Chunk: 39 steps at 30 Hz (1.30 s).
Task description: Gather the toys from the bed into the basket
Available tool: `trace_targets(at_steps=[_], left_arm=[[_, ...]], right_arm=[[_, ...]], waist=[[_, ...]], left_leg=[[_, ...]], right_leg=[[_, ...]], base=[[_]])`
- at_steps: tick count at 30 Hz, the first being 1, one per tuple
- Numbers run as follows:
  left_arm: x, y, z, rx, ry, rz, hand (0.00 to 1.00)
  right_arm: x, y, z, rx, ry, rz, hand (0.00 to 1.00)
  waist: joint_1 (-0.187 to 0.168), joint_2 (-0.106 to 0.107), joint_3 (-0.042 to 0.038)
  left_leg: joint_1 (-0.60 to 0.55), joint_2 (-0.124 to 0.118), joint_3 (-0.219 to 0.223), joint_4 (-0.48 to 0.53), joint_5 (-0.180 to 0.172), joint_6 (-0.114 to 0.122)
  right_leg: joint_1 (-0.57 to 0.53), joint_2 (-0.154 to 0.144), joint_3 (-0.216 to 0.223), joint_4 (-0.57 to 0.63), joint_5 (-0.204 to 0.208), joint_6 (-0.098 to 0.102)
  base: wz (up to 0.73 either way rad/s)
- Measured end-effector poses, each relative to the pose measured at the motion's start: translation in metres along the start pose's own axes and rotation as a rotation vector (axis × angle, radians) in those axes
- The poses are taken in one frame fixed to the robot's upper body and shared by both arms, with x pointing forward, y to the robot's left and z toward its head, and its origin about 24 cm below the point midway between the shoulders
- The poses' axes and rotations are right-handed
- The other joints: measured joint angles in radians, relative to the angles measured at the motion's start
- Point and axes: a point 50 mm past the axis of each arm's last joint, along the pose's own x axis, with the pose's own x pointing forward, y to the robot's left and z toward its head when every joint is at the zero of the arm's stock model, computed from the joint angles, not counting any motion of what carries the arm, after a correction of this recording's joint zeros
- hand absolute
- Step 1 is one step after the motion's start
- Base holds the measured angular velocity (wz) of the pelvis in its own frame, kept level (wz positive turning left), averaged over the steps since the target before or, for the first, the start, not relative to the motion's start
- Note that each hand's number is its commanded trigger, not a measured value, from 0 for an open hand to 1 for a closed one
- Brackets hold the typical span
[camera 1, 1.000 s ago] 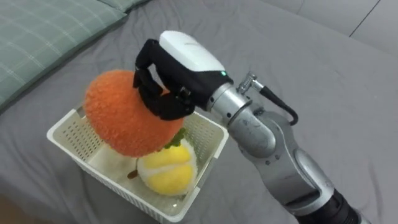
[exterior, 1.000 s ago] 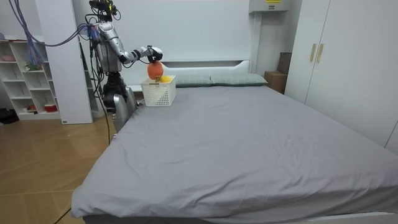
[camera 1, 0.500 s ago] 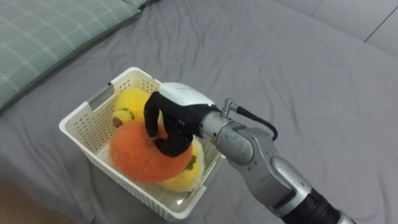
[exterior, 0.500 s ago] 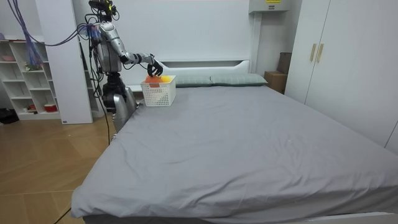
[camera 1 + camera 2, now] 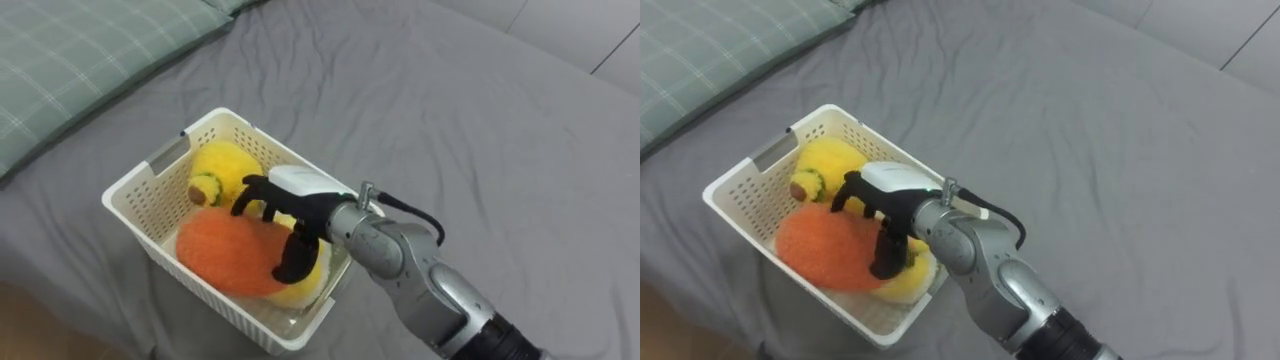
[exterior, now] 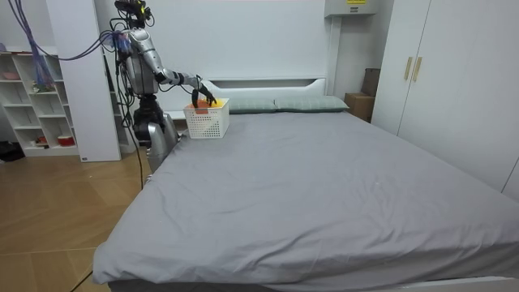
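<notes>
A white slotted basket (image 5: 150, 172) (image 5: 750, 158) (image 6: 208, 120) stands on the grey bed near its head end. Inside it lie a fuzzy orange plush ball (image 5: 222, 254) (image 5: 815, 250), a yellow plush toy (image 5: 222, 166) (image 5: 825, 160) at the far side and another yellow one (image 5: 308, 283) under my wrist. My right hand (image 5: 283, 197) (image 5: 883, 192) hovers over the basket with its fingers curled and partly open, just above the orange ball and holding nothing.
A green checked pillow (image 5: 70, 60) lies at the upper left beside the basket. Grey sheet (image 5: 480, 130) stretches away to the right. In the room view I stand at the bed's head corner, a white shelf unit (image 6: 36, 97) behind me, wardrobes (image 6: 454, 73) at the right.
My right hand lowered the orange ball into the basket and let it go, fingers spreading open. The whole eye view shifted slightly as the head moved.
</notes>
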Motion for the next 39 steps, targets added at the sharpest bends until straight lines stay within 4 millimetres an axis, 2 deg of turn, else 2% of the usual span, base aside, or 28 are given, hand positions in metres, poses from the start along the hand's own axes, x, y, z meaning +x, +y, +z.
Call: trace_targets(at_steps=[9, 12, 15, 18, 22, 23, 27, 29, 32, 34, 36, 37, 39], left_arm=[[0.0, 0.001, 0.0, 0.0, 0.002, 0.0, 0.0], [0.0, 0.001, 0.0, -0.003, 0.003, 0.005, 0.0], [0.0, 0.001, -0.001, -0.006, 0.004, 0.005, 0.0], [0.001, 0.004, -0.003, -0.039, 0.012, 0.015, 0.0], [0.0, 0.005, -0.012, -0.061, 0.034, 0.022, 0.0], [-0.001, 0.005, -0.013, -0.067, 0.033, 0.022, 0.0], [-0.002, 0.003, -0.015, -0.116, 0.034, 0.025, 0.0], [-0.003, 0.003, -0.024, -0.125, 0.058, 0.025, 0.0], [-0.005, 0.003, -0.031, -0.134, 0.078, 0.029, 0.0], [-0.005, 0.002, -0.033, -0.149, 0.085, 0.029, 0.0], [-0.007, 0.0, -0.039, -0.169, 0.104, 0.024, 0.0], [-0.008, -0.002, -0.043, -0.176, 0.115, 0.026, 0.0], [-0.01, -0.003, -0.051, -0.172, 0.127, 0.034, 0.0]], right_arm=[[-0.001, -0.003, -0.005, 0.008, 0.017, -0.041, 0.0], [-0.003, -0.01, -0.008, 0.02, 0.017, -0.09, 0.0], [-0.01, -0.025, -0.012, 0.056, 0.001, -0.181, 0.0], [-0.026, -0.04, -0.019, 0.105, -0.023, -0.304, 0.0], [-0.044, -0.059, -0.031, 0.106, -0.007, -0.46, 0.0], [-0.048, -0.064, -0.035, 0.107, -0.001, -0.493, 0.0], [-0.071, -0.085, -0.047, 0.163, 0.014, -0.66, 0.0], [-0.085, -0.097, -0.052, 0.164, 0.016, -0.778, 0.0], [-0.094, -0.103, -0.058, 0.157, 0.03, -0.866, 0.0], [-0.099, -0.106, -0.061, 0.171, 0.03, -0.903, 0.0], [-0.103, -0.107, -0.064, 0.227, 0.015, -0.946, 0.0], [-0.107, -0.107, -0.068, 0.283, 0.0, -0.977, 0.0], [-0.114, -0.109, -0.074, 0.355, -0.012, -1.025, 0.0]], waist=[[-0.026, -0.003, 0.0004], [-0.042, -0.002, 0.0011], [-0.06, 0.002, 0.0028], [-0.083, 0.01, 0.0015], [-0.117, 0.033, -0.0046], [-0.134, 0.038, -0.0053], [-0.164, 0.046, -0.0112], [-0.168, 0.053, -0.0144], [-0.195, 0.055, -0.0191], [-0.214, 0.056, -0.0184], [-0.226, 0.064, -0.0142], [-0.239, 0.071, -0.0125], [-0.255, 0.072, -0.0126]], left_leg=[[-0.002, -0.001, -0.005, 0.002, 0.0, 0.0], [-0.002, -0.001, -0.004, 0.003, 0.0, 0.0], [-0.002, -0.001, -0.002, 0.004, 0.0, 0.0], [0.004, -0.002, 0.001, 0.008, 0.0, 0.0], [0.027, 0.001, 0.021, -0.003, 0.001, 0.001], [0.028, 0.001, 0.022, -0.003, 0.001, 0.001], [0.028, 0.004, 0.035, -0.004, 0.001, 0.001], [0.045, 0.007, 0.056, -0.017, 0.001, 0.0], [0.061, 0.008, 0.064, -0.023, 0.0, 0.0], [0.07, 0.008, 0.071, -0.022, 0.0, 0.001], [0.08, 0.008, 0.075, -0.024, 0.0, 0.001], [0.082, 0.008, 0.076, -0.024, 0.0, 0.001], [0.082, 0.008, 0.075, -0.022, 0.0, 0.001]], right_leg=[[0.0, 0.0, 0.003, 0.0, 0.0, 0.0], [0.0, 0.0, 0.017, 0.0, 0.0, 0.0], [-0.001, 0.0, 0.016, -0.001, 0.0, 0.0], [0.001, 0.0, 0.016, -0.002, 0.0, 0.0], [0.009, 0.001, 0.039, -0.002, 0.0, 0.0], [0.011, 0.001, 0.042, -0.002, 0.0, 0.0], [0.004, 0.003, 0.058, 0.001, 0.0, 0.0], [0.01, 0.006, 0.078, 0.001, 0.0, 0.0], [0.019, 0.006, 0.087, 0.001, 0.0, 0.0], [0.021, 0.005, 0.091, 0.002, 0.0, 0.0], [0.032, 0.005, 0.089, 0.002, 0.0, 0.0], [0.034, 0.005, 0.089, 0.003, 0.0, 0.0], [0.035, 0.004, 0.09, 0.004, 0.0, 0.0]], base=[[0.0], [0.0], [0.0], [-0.02], [-0.13], [-0.1], [-0.1], [-0.24], [-0.11], [-0.1], [-0.07], [0.0], [0.0]])
